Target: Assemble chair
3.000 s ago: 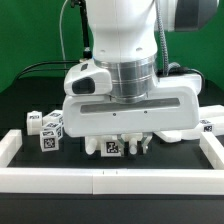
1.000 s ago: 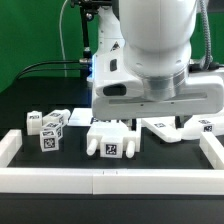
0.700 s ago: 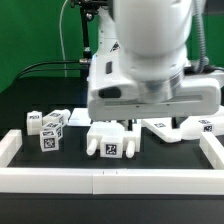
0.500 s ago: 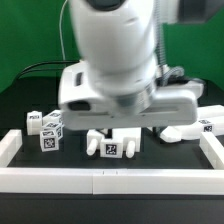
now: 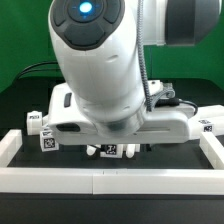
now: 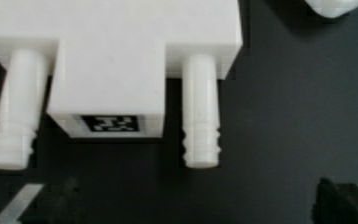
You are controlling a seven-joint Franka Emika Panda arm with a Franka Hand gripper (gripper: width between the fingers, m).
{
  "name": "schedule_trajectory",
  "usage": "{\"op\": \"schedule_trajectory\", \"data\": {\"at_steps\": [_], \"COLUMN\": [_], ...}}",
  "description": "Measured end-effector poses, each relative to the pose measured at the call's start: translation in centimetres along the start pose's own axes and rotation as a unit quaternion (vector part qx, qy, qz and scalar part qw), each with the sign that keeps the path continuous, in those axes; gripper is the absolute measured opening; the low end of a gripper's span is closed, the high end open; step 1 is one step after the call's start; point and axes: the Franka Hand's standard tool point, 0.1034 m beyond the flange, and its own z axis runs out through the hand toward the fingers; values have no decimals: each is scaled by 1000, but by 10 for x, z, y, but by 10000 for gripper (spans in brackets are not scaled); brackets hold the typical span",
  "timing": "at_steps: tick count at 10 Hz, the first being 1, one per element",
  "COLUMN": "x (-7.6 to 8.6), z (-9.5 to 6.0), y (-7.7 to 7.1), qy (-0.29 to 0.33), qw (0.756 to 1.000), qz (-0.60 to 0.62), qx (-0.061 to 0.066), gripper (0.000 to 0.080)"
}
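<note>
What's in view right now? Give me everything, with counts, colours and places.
pegged block: one, white, tagged, two pegs, on the table below the gripper.
small tagged parts: at least two, white, exterior view's left, partly hidden by the arm.
right-side part: one, white, exterior view's right, partly hidden.
border rail: one, white, along the table's near edge and sides.
table: one, black.
arm: one, white, fills the exterior view's centre.
gripper: one, dark fingertips, open.

The glossy white, bulbous arm (image 5: 100, 70) bears a blue glowing disc (image 5: 86, 9), grey joint (image 5: 186, 20) and dark pincer (image 6: 190, 198).
</note>
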Motion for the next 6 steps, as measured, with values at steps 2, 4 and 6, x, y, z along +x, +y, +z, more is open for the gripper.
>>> {"op": "schedule_trajectory", "data": {"at_steps": [2, 4, 6], "x": [-14, -17, -19], "z": [13, 20, 13], "y": [0, 4, 3], "qy": [-101, -177, -158], "qw": [994, 983, 987], "qz": [45, 39, 38], "qx": [-1, -3, -2], "gripper": [649, 649, 649]}}
